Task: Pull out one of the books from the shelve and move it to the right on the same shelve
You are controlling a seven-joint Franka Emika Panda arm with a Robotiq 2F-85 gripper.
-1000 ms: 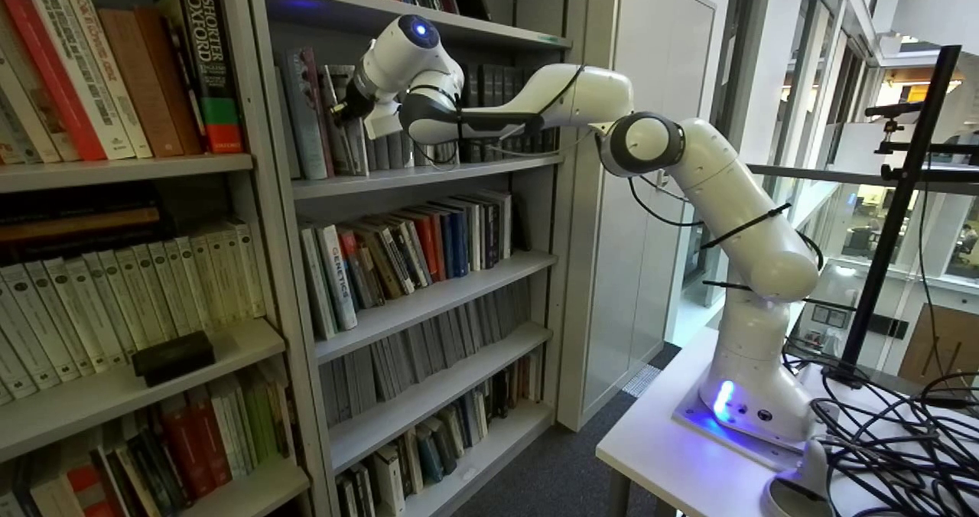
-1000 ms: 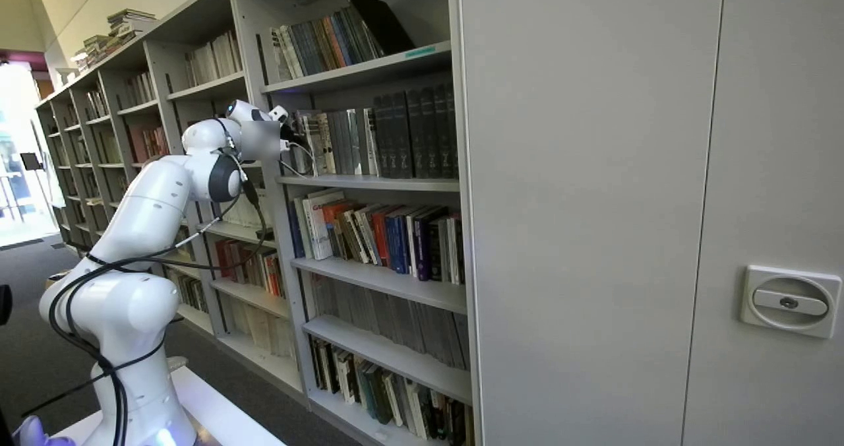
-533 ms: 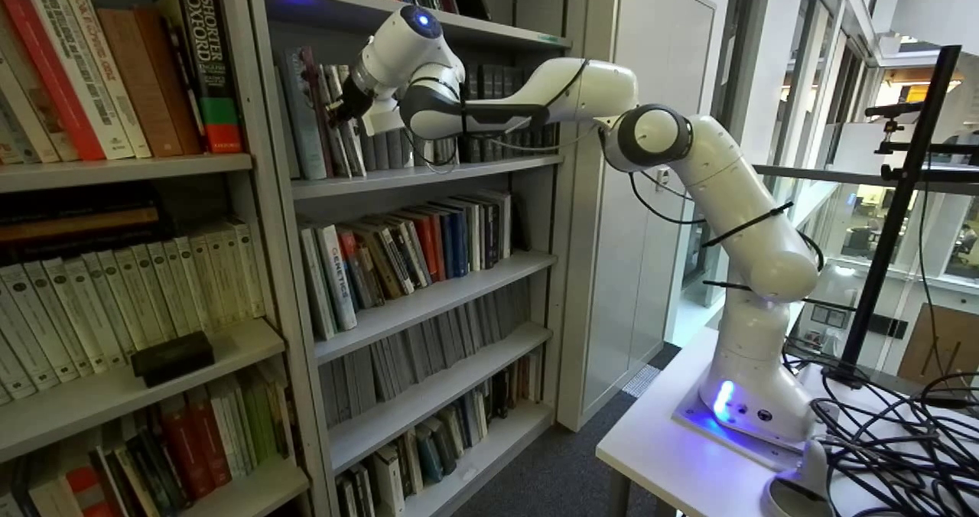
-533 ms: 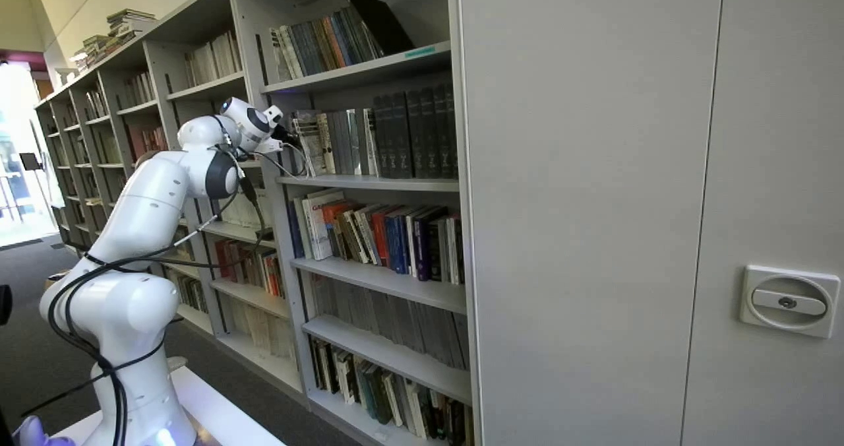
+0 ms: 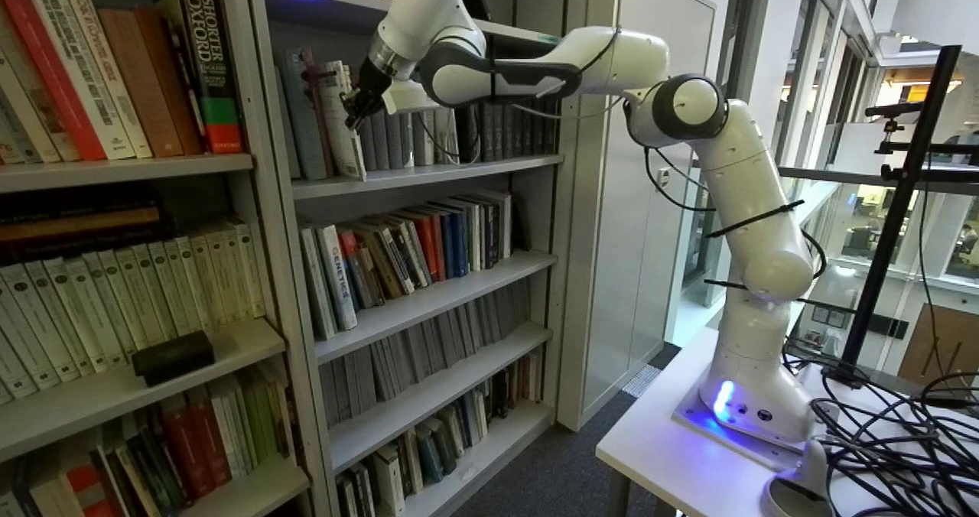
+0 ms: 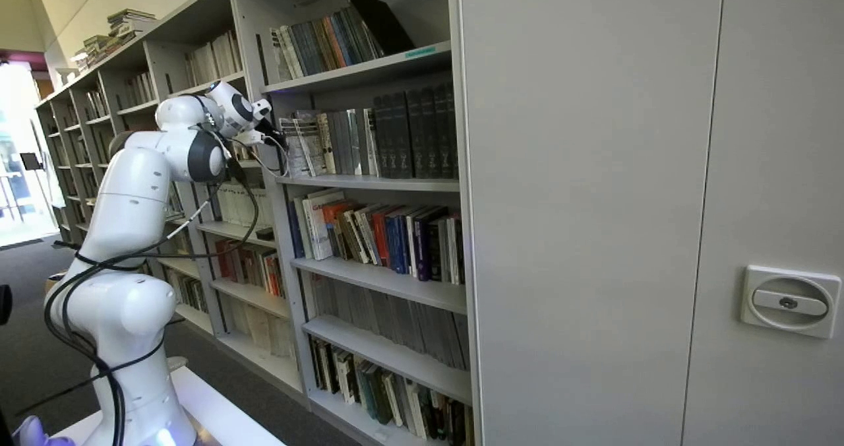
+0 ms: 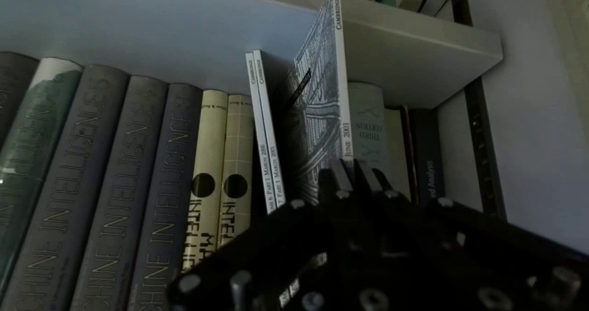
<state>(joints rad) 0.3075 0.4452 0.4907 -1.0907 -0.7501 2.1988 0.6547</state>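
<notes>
Along the grey shelve (image 6: 382, 183), my gripper (image 7: 353, 170) pinches one book (image 7: 322, 90), standing partly out past its neighbours (image 7: 268, 131), so I judge the pull under way, the rightward move yet to come.

Library, by its tall bookcases (image 5: 273, 173)

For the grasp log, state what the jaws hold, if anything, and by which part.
The thin book marked June 2001, pinched by its spine, right beside that date.

Cannot see one end of the thin book (image 7: 322, 104) behind the gripper (image 7: 354, 169) in the wrist view. Cannot read the lowest books (image 6: 392, 390).
</notes>
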